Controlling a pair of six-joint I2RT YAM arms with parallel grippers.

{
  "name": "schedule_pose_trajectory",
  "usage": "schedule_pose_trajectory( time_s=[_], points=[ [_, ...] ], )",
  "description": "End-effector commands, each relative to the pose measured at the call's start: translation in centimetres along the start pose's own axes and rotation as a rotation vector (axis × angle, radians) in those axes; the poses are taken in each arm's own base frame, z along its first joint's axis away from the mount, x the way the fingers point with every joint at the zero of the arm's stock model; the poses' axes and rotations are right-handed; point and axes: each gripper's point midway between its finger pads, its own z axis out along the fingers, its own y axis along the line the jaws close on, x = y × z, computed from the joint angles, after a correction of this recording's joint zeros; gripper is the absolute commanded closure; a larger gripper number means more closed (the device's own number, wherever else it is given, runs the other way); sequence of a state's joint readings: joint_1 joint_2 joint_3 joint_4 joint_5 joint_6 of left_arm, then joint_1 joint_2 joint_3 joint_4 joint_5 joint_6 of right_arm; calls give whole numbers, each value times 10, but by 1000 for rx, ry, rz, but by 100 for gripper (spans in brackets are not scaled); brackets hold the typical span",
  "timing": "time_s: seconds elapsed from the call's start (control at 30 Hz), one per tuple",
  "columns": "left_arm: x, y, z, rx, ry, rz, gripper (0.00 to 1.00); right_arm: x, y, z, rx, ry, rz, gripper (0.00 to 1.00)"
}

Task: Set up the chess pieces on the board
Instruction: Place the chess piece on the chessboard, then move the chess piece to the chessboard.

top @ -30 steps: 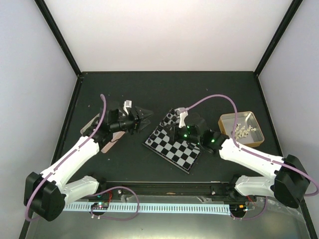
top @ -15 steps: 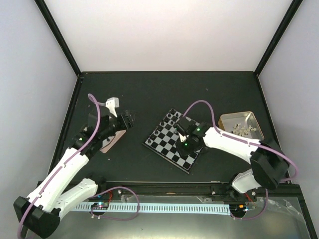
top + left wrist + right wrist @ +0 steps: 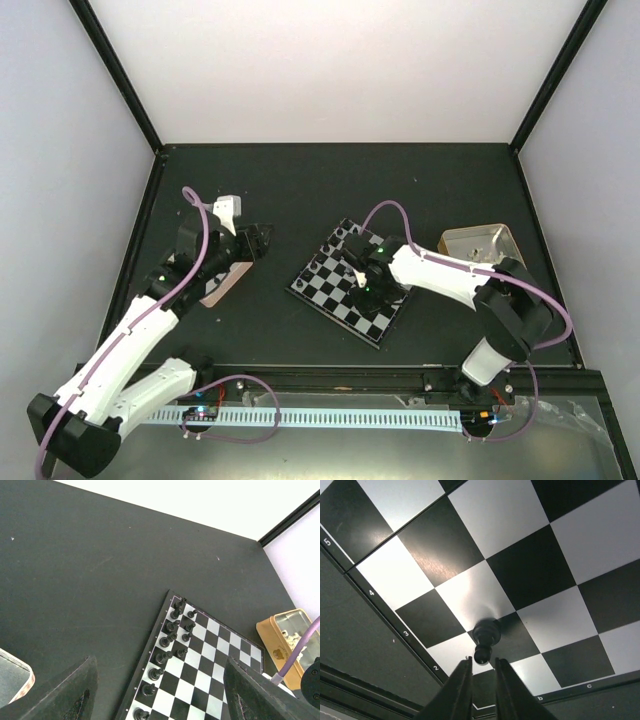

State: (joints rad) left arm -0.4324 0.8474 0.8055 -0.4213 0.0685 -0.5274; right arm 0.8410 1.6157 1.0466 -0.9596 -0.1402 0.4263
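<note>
Dark matte worktop (image 3: 330, 180) boxed in by white walls, that's the whole setup.

Closest thing is in the right wrist view. The right tool (image 3: 482, 662) has its two fingers (image 3: 462, 690) sitting close together with only a slim gap, low over the flat black-and-pale checkered chessboard (image 3: 495, 535). A small black pawn (image 3: 486, 632) stands in the lower middle of that frame, near the printed 2 and 3 on the rim, with its head right at the fingertips. Honestly can't tell if they're pinching it or just next to it.

In the left wrist view, the left tool (image 3: 160, 661) is spread wide with nothing between its fingers. It hangs over bare worktop off the board's side. A shallow pink-rimmed tin (image 3: 12, 677) pokes into the lower left corner of the frame.

Further out, the little black chess pieces (image 3: 170, 640) stand in two columns along the board's left edge.

Farthest, at the right edge, a gold rectangular metal tin (image 3: 267, 630) sits apart from the board, with pale chess pieces (image 3: 290, 639) lying inside it.

From the top view the board sits mid-frame, turned diagonally.
</note>
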Motion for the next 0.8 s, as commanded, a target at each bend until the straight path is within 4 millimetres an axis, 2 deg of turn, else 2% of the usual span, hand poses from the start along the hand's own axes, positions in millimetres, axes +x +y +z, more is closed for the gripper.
schedule_pose_trajectory(
  time_s=[0.0,0.27,0.7,0.77],
  points=[
    [-3,2,-1,-19,-1,21,30,-8,2,-3,0,-15,13,83],
    [-4,2,-2,-19,-5,16,30,-16,-1,2,10,-58,42,77],
    [-3,4,-1,-27,2,4,29,-10,-9,12,38,-50,48,79],
    [-3,4,-1,-27,2,2,29,-10,-8,14,34,-47,49,83]
  ],
)
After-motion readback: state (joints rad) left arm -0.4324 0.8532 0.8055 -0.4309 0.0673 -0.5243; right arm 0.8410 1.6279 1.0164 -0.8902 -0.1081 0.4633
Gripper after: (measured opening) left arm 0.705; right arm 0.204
